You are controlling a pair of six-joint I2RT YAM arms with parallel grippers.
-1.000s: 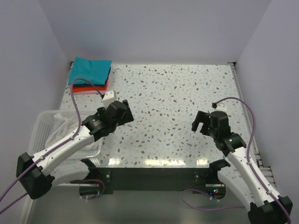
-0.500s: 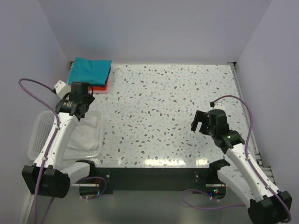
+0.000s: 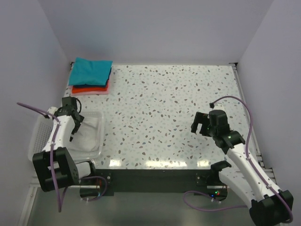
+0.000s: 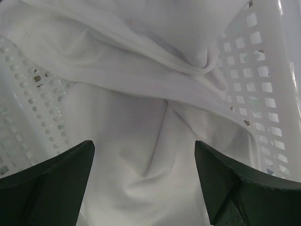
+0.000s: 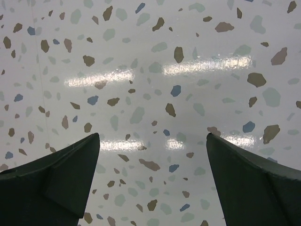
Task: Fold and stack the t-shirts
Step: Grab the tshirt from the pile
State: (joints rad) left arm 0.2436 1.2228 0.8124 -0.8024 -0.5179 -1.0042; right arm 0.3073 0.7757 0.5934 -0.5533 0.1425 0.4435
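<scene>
A white t-shirt [image 3: 89, 132] lies crumpled in the white mesh basket [image 3: 40, 129] at the table's left; it fills the left wrist view [image 4: 141, 117]. My left gripper [image 3: 74, 134] hangs open just above it inside the basket, its dark fingers [image 4: 51, 179] apart with cloth between and below them, gripping nothing. A teal t-shirt [image 3: 91, 70] lies folded on a red-orange one [image 3: 89, 89] at the far left corner. My right gripper [image 3: 201, 126] is open and empty over bare table [image 5: 150, 117] at the right.
The speckled table [image 3: 174, 108] runs between the two arms. Lavender walls close the back and both sides. Purple cables loop off both arms. The basket's perforated walls [image 4: 263, 61] rise close on both sides of the left gripper.
My left arm has swung from the table's middle back to the left and dropped its gripper into the basket over the white t-shirt. The right arm has barely moved.
</scene>
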